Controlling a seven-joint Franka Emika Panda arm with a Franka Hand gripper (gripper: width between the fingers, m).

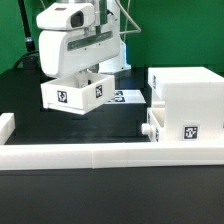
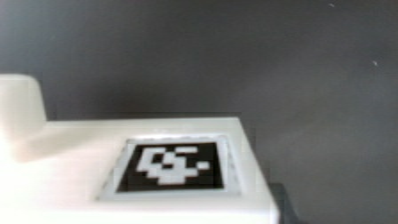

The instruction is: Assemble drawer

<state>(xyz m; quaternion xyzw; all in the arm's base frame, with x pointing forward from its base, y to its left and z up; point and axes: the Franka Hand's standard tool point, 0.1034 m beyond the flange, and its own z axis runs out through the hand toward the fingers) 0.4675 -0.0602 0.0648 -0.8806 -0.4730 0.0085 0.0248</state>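
Note:
The white housing (image 1: pixel 188 95) stands at the exterior view's right. A knobbed tray (image 1: pixel 150 129) sits in its lower part, knob facing the exterior view's left. My gripper (image 1: pixel 78 72) is shut on the second white tray (image 1: pixel 74 93) and holds it slightly tilted above the black table at the exterior view's left. In the wrist view the tray's white face (image 2: pixel 71 150) with its square tag (image 2: pixel 173 165) fills the lower frame, its knob (image 2: pixel 18 115) at one side. My fingers are mostly hidden there.
A long low white wall (image 1: pixel 100 152) edges the table's front, with a side wall running back at the exterior view's left (image 1: pixel 5 125). The marker board (image 1: pixel 127 97) lies flat between the held tray and the housing.

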